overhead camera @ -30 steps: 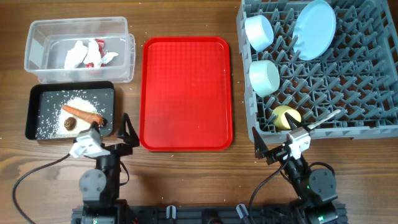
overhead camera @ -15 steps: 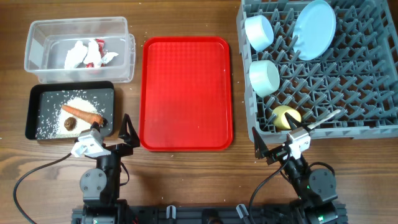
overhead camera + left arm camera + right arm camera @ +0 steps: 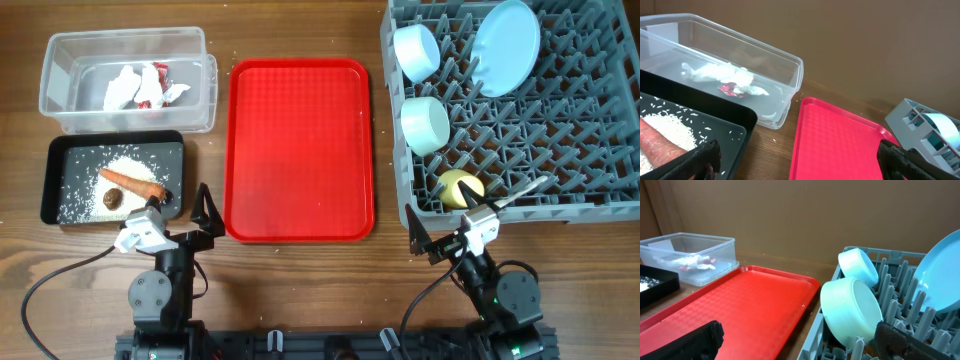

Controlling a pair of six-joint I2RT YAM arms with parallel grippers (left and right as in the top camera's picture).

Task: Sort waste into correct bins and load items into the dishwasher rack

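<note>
In the overhead view, a clear plastic rectangular tub [image 3: 60, 60] sits at the upper left of the frame, holding crumpled white-and-red paper scraps [image 3: 140, 85]. Just below it lies a shallow black rectangular tray [image 3: 115, 140] with loose white rice grains [image 3: 125, 168], an orange carrot [image 3: 130, 181] lying across them, and a small brown lump [image 3: 112, 199] beside the carrot.

A flat red plastic tray [image 3: 300, 150] fills the centre of the wooden table [image 3: 300, 30].

The large grey plastic grid rack [image 3: 580, 130] takes up the right side. In it are:
- a pale blue round plate [image 3: 505, 45], leaning among the pegs at the top;
- a small pale blue bowl [image 3: 417, 50] to the plate's left;
- a mint green bowl [image 3: 425, 123] below that;
- a small yellow cup [image 3: 458, 187] near the rack's lower edge.

The left gripper [image 3: 178, 207] hangs at lower left, between the black tray's corner and the red tray, jaws spread wide and empty. The right gripper [image 3: 470, 212] sits at lower right by the rack's lower edge, close to the yellow cup – jaws likewise spread, holding nothing.
</note>
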